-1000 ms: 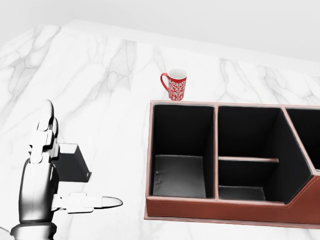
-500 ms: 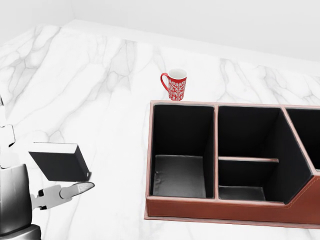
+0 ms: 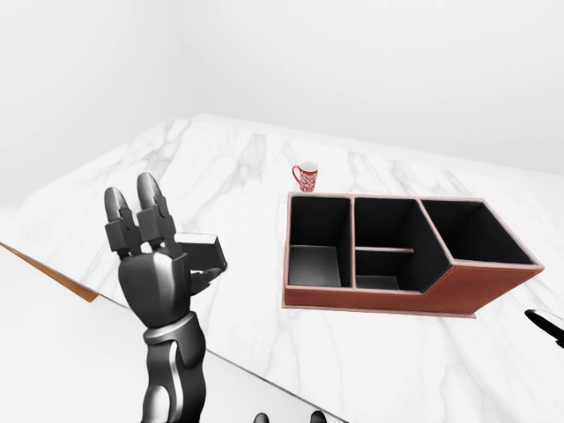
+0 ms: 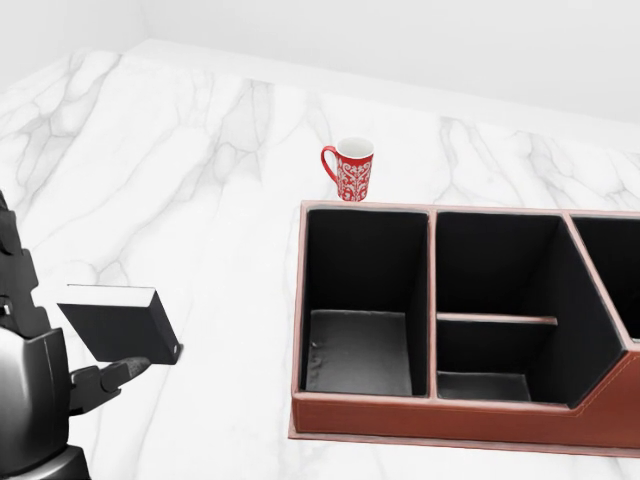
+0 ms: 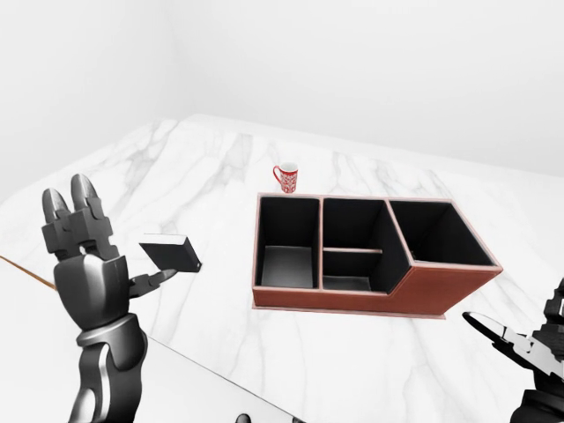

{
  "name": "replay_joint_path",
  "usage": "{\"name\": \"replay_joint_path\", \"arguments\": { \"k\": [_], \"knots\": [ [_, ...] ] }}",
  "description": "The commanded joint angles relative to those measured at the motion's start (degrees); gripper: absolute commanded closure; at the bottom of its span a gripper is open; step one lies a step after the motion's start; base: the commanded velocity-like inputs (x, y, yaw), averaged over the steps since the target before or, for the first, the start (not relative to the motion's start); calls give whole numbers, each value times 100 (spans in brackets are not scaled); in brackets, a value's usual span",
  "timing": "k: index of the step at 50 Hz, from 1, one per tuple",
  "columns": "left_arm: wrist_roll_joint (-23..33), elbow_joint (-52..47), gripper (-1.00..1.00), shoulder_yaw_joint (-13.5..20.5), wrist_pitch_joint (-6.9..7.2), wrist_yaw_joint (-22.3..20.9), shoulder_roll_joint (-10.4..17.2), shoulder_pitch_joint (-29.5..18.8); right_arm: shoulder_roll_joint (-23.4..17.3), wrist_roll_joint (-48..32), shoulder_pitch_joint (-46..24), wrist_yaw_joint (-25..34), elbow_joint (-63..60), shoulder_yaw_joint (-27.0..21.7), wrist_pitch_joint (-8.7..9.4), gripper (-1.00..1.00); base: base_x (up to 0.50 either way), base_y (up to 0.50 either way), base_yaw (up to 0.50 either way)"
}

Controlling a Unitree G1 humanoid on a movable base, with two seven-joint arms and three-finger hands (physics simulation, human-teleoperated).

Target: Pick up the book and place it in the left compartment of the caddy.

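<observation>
On the marble counter (image 4: pixel 200 180), at the left of the head view, the dark book (image 4: pixel 120 322) is seen well apart from the caddy (image 4: pixel 450 418), whose left compartment (image 4: pixel 362 350) holds nothing. The left hand (image 5: pixel 88 264) is raised just beside the book with fingers (image 5: pixel 70 211) extended and unclenched, its thumb in front of the book's edge. The right hand (image 5: pixel 529 344) is barely shown; its state cannot be told. A red patterned mug (image 4: pixel 350 169) is set just above the caddy.
</observation>
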Motion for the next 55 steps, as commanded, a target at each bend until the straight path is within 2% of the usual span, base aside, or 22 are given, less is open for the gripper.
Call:
{"name": "replay_joint_path", "arguments": {
  "k": [1,8,10,12,13,15,26,31,55],
  "knots": [
    [840,331,-100,-175,0,26,57,-108,14,-5,11,-18,-52,-20,0,-100,0,0,0],
    [1112,487,-100,-198,0,48,74,-142,-12,-39,-12,-13,68,21,0,-100,0,0,0],
    [1599,283,-100,-272,0,37,69,-96,-18,-40,-17,-21,77,22,0,-100,0,0,0],
    [1595,275,-100,-301,0,27,48,-98,-16,-42,-12,-21,74,23,0,-100,0,0,0],
    [1918,345,-100,-361,0,80,73,-123,-11,-17,-6,-28,42,14,0,-100,0,0,0],
    [1837,337,-100,-376,0,81,63,-98,-8,-16,-1,-17,38,8,0,-100,0,0,0],
    [2116,745,-100,-364,0,275,120,-213,-10,-43,-27,1,82,29,0,-100,0,0,0],
    [1947,758,-100,-338,0,111,85,-230,-16,-45,-17,-21,49,30,0,-100,0,0,0],
    [1937,846,-100,-332,0,132,127,-258,-4,-159,-11,8,36,18,0,-100,0,0,0]
  ]
}}
